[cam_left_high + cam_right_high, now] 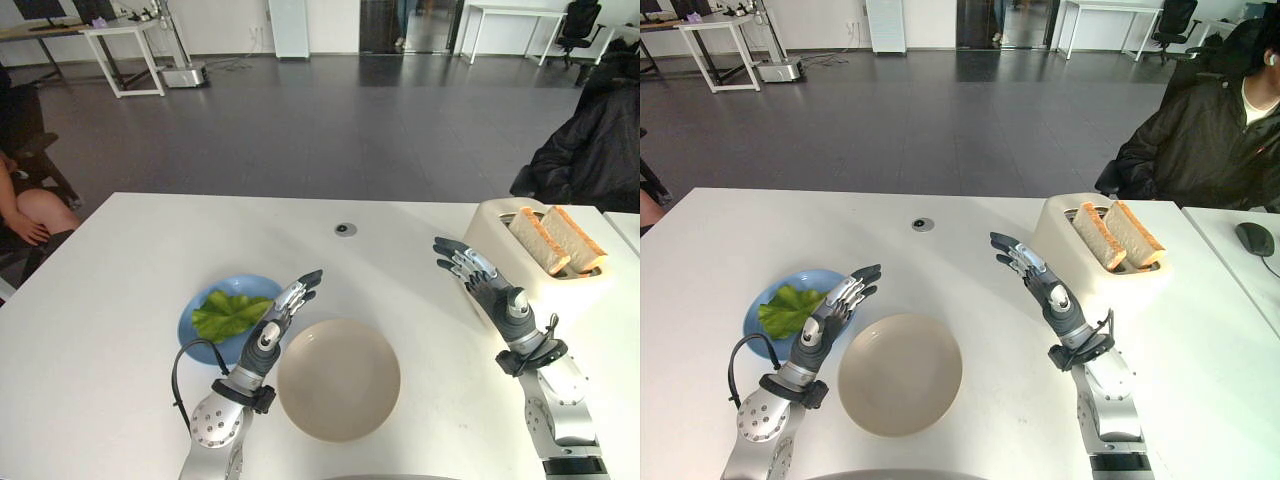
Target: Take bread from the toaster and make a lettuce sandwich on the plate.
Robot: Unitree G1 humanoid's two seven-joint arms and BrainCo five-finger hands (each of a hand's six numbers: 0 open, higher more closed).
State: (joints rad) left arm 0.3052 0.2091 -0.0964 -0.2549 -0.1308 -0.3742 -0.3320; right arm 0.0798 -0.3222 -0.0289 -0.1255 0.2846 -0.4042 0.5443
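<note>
A cream toaster (500, 235) stands at the right of the white table with two slices of bread (556, 240) sticking up from its slots. An empty beige plate (339, 378) lies at the front centre. Left of it, a blue plate (199, 312) carries green lettuce (231, 311). My left hand (281, 317) hovers open between the two plates, over the blue plate's right edge, holding nothing. My right hand (478, 282) is open with fingers stretched out, just left of the toaster and apart from the bread.
A small round metal fitting (345, 229) is set in the table's middle, towards the back. A computer mouse (1254, 238) rests on a neighbouring table at the far right. A seated person in a dark jacket is behind the toaster.
</note>
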